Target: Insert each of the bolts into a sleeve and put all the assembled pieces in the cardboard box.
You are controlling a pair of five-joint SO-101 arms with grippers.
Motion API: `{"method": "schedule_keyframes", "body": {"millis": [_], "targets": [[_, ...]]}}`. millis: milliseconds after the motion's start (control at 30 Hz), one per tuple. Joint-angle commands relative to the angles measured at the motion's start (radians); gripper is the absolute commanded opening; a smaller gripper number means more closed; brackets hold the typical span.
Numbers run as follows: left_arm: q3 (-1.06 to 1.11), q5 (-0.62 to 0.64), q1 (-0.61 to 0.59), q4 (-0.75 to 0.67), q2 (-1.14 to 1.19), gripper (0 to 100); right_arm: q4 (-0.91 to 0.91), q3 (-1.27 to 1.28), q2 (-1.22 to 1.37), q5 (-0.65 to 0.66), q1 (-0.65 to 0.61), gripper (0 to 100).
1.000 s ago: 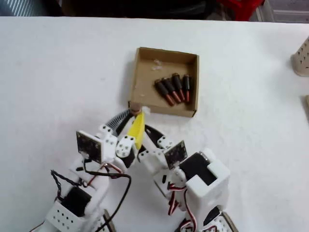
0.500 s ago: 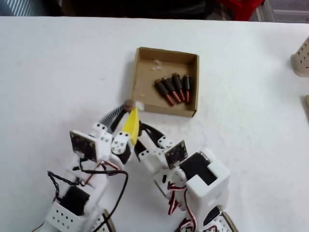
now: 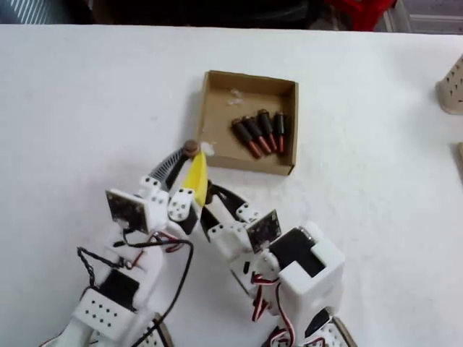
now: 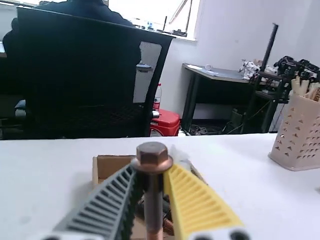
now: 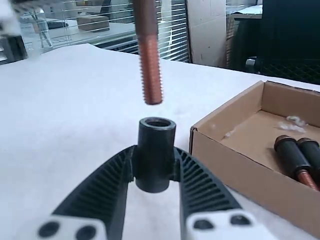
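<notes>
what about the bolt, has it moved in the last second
Yes. The bolt shifted left in the high view, off the cardboard box's near corner to just outside it.

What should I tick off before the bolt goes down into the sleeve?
1. Left gripper clamps bolt: ok.
2. Right gripper clamps sleeve, bore up: ok.
3. Bolt upright, thread end down: ok.
4. Bolt tip above sleeve, with a gap between them: ok.
5. Tip centred over the bore: cannot tell; it looks slightly off in the right wrist view.
6. Box has room beside the four pieces: ok.
</notes>
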Motion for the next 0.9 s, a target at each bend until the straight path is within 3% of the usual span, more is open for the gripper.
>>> {"method": "schedule_keyframes", "body": {"millis": [0, 600, 867], "targets": [[-0.028, 0.006, -0.005, -0.141, 0.168, 2, -0.025, 0.009, -0.015, -0.003, 0.013, 1.6], [-0.011, 0.008, 0.062, -0.043, 0.179, 2, -0.025, 0.009, -0.008, -0.003, 0.01, 1.6], [-0.086, 0.006, 0.061, 0.183, 0.179, 2, -0.025, 0.009, -0.008, -0.003, 0.013, 1.6]]}}
